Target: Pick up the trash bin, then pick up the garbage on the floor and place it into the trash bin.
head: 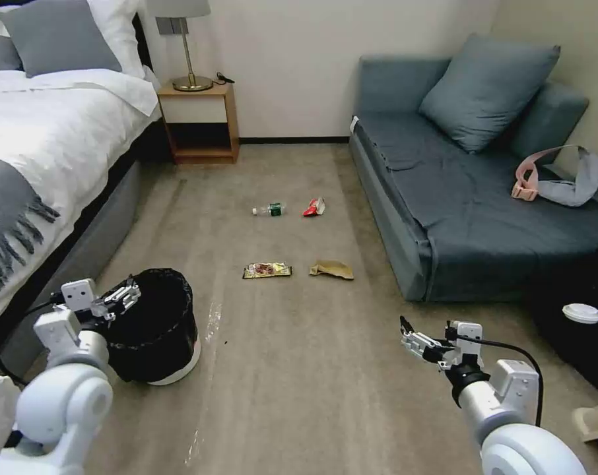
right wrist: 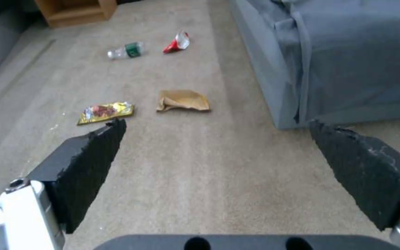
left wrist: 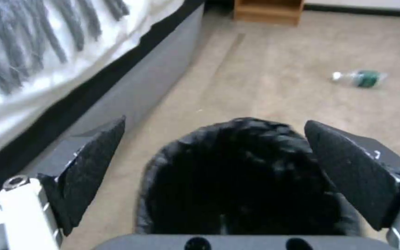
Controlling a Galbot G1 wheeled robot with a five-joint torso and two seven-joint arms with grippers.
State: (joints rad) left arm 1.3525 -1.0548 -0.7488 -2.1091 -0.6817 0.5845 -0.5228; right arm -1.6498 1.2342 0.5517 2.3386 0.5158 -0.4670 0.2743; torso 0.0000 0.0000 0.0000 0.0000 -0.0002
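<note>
**Bin first, litter waiting on the carpet**

Beige carpet floor (head: pixel 292 369) runs between a bed (head: pixel 41 138) on the left and a blue sofa (head: pixel 470 198) on the right, with a wooden nightstand (head: pixel 200 122) at eleven o'clock against the far wall.

At about eight o'clock from the middle of the head view, the left pincer (head: pixel 117 298) hangs at the near rim of the trash bin (head: pixel 160 330), its pads spread wide and holding nothing; the left wrist view looks down between them into the bin's mouth. The bin stands on the carpet close beside the bed base. Its black liner bag (left wrist: pixel 241 180) is soft and crinkly and would likely slip, so a hold should pinch the stiff white wall together with the liner at the rim. The bin looks light. What is inside I cannot tell; the liner shows only dark.

Toward the centre lie the garbage items: a clear bottle with a green label (head: pixel 270 210) at eleven o'clock, light and apt to roll; a red wrapper (head: pixel 314 207) just beside it; nearer, a gold snack packet (head: pixel 266 270), flat and slick; and a crumpled brown paper bag (head: pixel 331 269), easiest taken by a raised fold.

At five o'clock the right pincer (head: pixel 414 344) hovers over bare carpet, pads spread and empty.
</note>
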